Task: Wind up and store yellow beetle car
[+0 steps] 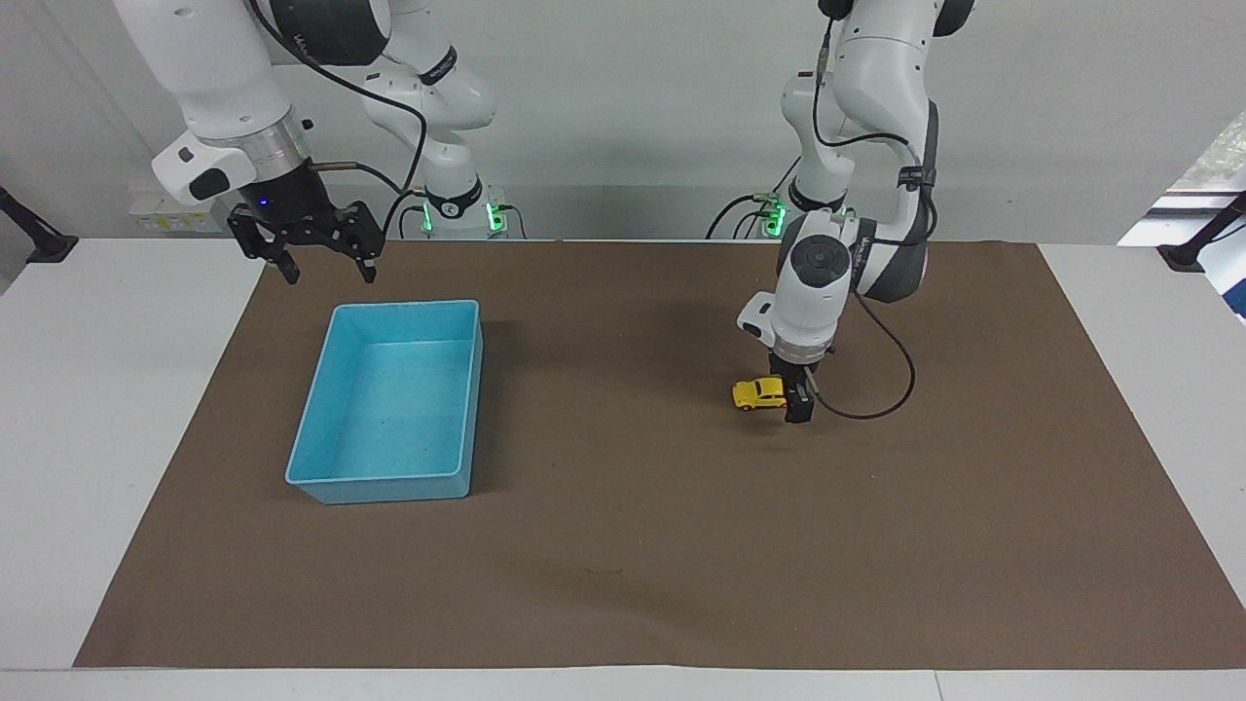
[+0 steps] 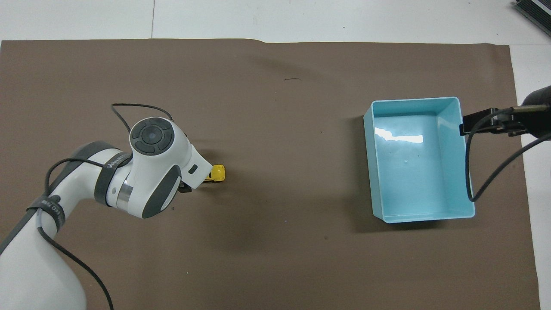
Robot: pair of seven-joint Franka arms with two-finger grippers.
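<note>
The yellow beetle car stands on its wheels on the brown mat, apart from the light blue bin and toward the left arm's end of the table. My left gripper is low at the mat, right beside the car on the side away from the bin, and holds nothing. In the overhead view the car peeks out from under the left wrist, and the left gripper is mostly hidden. My right gripper waits open and empty high above the bin.
The empty bin sits on the mat toward the right arm's end. A black cable loops from the left wrist down to the mat beside the car.
</note>
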